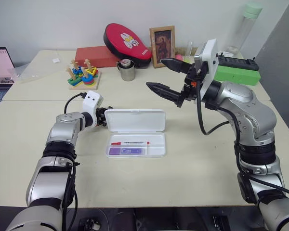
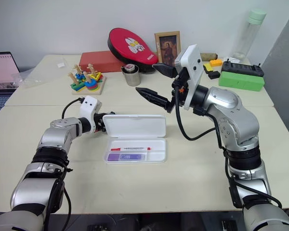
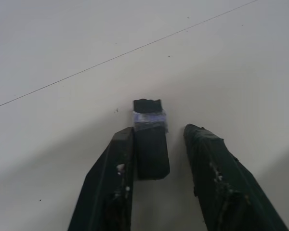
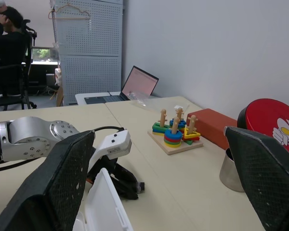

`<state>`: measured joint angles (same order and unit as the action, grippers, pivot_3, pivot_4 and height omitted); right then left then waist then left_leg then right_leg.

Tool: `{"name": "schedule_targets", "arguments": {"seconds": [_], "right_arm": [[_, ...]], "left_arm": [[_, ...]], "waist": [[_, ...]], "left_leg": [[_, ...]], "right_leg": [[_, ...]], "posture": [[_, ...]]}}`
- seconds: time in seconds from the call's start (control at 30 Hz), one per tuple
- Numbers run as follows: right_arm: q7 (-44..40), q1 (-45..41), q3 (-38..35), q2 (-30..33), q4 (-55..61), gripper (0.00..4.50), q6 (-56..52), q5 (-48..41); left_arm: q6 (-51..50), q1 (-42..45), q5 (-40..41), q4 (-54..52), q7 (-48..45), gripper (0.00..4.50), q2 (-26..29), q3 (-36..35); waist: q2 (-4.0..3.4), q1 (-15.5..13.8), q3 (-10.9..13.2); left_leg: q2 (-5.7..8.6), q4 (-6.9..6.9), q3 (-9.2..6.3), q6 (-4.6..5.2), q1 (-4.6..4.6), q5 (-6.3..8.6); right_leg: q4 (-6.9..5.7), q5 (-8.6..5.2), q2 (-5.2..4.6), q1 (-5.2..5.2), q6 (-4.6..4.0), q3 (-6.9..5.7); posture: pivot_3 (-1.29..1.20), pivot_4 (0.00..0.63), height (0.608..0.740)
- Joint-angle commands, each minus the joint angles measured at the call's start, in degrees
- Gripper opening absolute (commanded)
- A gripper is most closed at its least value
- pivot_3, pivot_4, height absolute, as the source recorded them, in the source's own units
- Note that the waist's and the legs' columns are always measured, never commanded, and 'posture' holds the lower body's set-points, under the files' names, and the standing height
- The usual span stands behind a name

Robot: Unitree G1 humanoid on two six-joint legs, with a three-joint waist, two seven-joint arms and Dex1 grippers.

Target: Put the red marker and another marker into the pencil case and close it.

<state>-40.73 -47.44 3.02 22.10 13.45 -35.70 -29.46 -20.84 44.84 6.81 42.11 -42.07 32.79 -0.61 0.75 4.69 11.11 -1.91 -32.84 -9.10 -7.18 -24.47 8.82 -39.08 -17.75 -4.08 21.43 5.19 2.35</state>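
Observation:
The white pencil case (image 1: 157, 145) lies open at mid-table, its lid (image 1: 135, 120) standing up behind the tray. In the tray lie the red marker (image 1: 130, 143) and, in front of it, the other marker, a lilac highlighter (image 1: 127, 151). My left gripper (image 1: 103, 117) sits at the lid's left end. In the left wrist view its fingers (image 3: 111, 183) stand narrowly open around a small black piece (image 3: 150, 144), which touches one finger with a gap to the other. My right gripper (image 1: 156, 73) hangs wide open and empty above and behind the case.
At the back stand a wooden stacking toy (image 1: 83, 75), a metal cup (image 1: 127, 70), a red box (image 1: 96, 56), a red oval case (image 1: 126, 43), a picture frame (image 1: 162, 45), a green box (image 1: 236, 73) and a bottle (image 1: 243, 29). A laptop (image 1: 0, 67) is far left.

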Motion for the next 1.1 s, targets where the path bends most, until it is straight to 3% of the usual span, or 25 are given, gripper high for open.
{"name": "schedule_targets", "arguments": {"seconds": [0.03,0.1,0.4,0.5,0.77,0.93,1.1], "right_arm": [[-0.2,-0.8,-1.0,0.1,1.6,4.5,0.6,-0.7],[-0.2,-0.7,-1.0,0.1,1.5,4.5,0.7,-0.8],[-6.7,1.7,-4.6,5.7,4.6,4.5,-2.1,-6.8],[-7.8,2.4,-6.5,7.9,5.7,4.5,-3.5,-9.5],[-10.7,10.3,-8.1,15.0,12.6,4.5,-6.9,-14.1],[-9.1,14.3,-7.5,17.4,14.7,4.5,-7.4,-12.4],[-6.8,17.1,-7.5,18.3,16.7,4.5,-7.7,-12.0]], "left_arm": [[0.3,-0.9,0.3,-1.6,0.2,0.78,0.3,-1.3],[0.8,-1.0,0.4,-1.8,0.6,0.44,0.5,-1.9],[4.3,3.5,8.1,-20.1,-1.9,0.42,2.2,-8.9],[1.1,5.6,11.8,-27.3,-5.8,0.42,3.5,-8.9],[-8.3,-1.1,18.9,-49.1,-23.0,0.42,5.4,5.5],[-3.0,-4.9,10.3,-46.8,-27.9,0.42,6.9,16.5],[-0.3,-5.9,6.1,-42.8,-29.5,0.42,4.3,22.2]], "waist": [[0.0,0.0,0.0],[0.0,0.0,0.0],[0.04,-0.6,0.0],[0.04,-1.0,0.0],[0.0,-1.3,0.0],[-0.01,-1.2,0.0],[0.0,-1.6,0.0]], "left_leg": [[0.0,0.0,0.0,0.0,0.0,0.0],[0.0,0.0,0.0,0.0,0.0,0.0],[0.0,-0.01,-0.04,0.0,-0.11,0.0],[0.0,-0.06,-0.05,-0.01,-0.24,0.0],[0.0,-0.04,-0.01,0.0,-0.15,0.0],[0.0,-0.08,0.01,0.01,-0.09,0.0],[0.0,-0.09,0.04,0.02,-0.11,0.01]], "right_leg": [[0.0,0.0,0.0,0.0,0.0,0.0],[0.0,0.0,0.0,0.0,0.0,0.0],[0.05,0.0,0.0,0.04,0.0,-0.03],[0.08,0.01,0.0,0.13,0.0,-0.07],[0.08,-0.01,0.0,0.03,0.02,-0.02],[0.04,-0.01,0.01,0.03,0.02,0.02],[0.1,-0.01,0.0,0.02,0.03,0.03]], "posture": [[0.0,0.15,0.74],[0.0,0.15,0.74],[0.0,0.15,0.74],[0.0,0.15,0.74],[0.0,0.15,0.74],[0.0,0.15,0.74],[0.0,0.15,0.74]]}}
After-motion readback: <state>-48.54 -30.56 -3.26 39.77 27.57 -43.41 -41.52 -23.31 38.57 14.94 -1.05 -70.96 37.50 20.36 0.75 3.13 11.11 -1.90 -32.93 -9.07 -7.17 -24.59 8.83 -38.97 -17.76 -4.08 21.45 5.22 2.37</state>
